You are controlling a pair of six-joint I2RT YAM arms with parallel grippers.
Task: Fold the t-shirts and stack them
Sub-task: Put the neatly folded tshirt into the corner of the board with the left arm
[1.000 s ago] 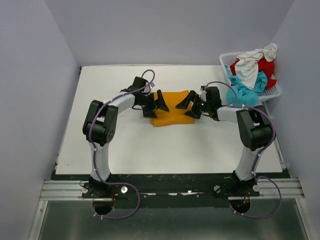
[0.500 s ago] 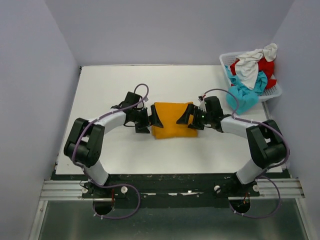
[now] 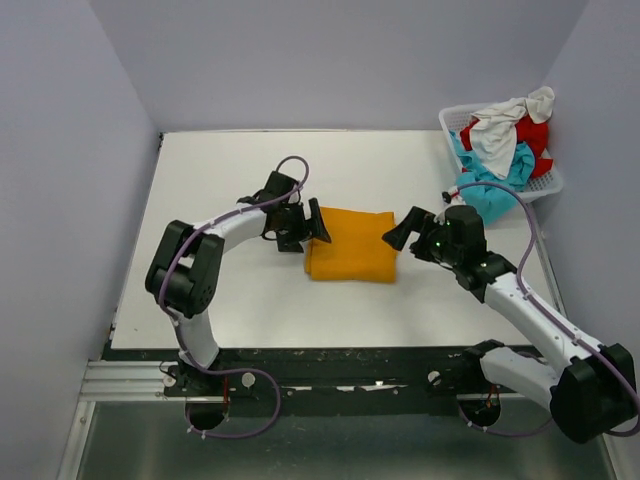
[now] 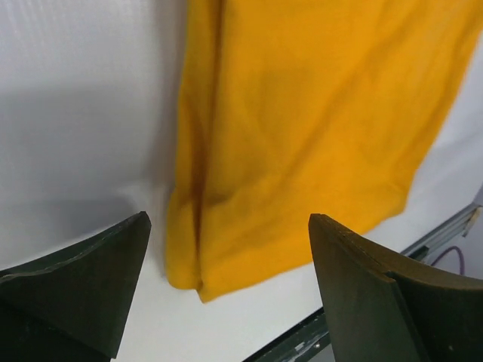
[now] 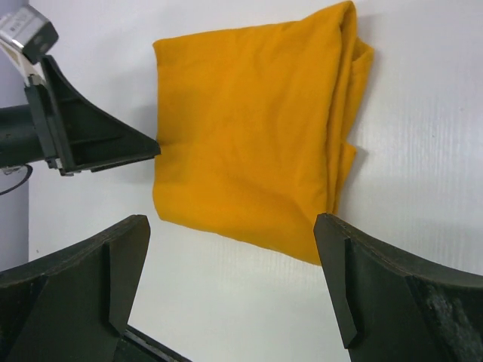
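Observation:
A mustard-orange t-shirt lies folded into a flat rectangle on the white table; it also shows in the left wrist view and the right wrist view. My left gripper is open and empty at the shirt's left edge, its jaws wide over the middle of that edge. My right gripper is open and empty just off the shirt's right edge, above the table. Turquoise, red and white t-shirts lie heaped in the basket.
A white lattice basket stands at the table's back right corner, turquoise cloth hanging over its front. The left gripper's fingers show in the right wrist view beside the shirt. Grey walls enclose three sides; a metal rail runs along the near edge.
The orange shirt has shifted toward the near edge. The right arm has drawn back to the right; the left gripper stays at the shirt's left edge.

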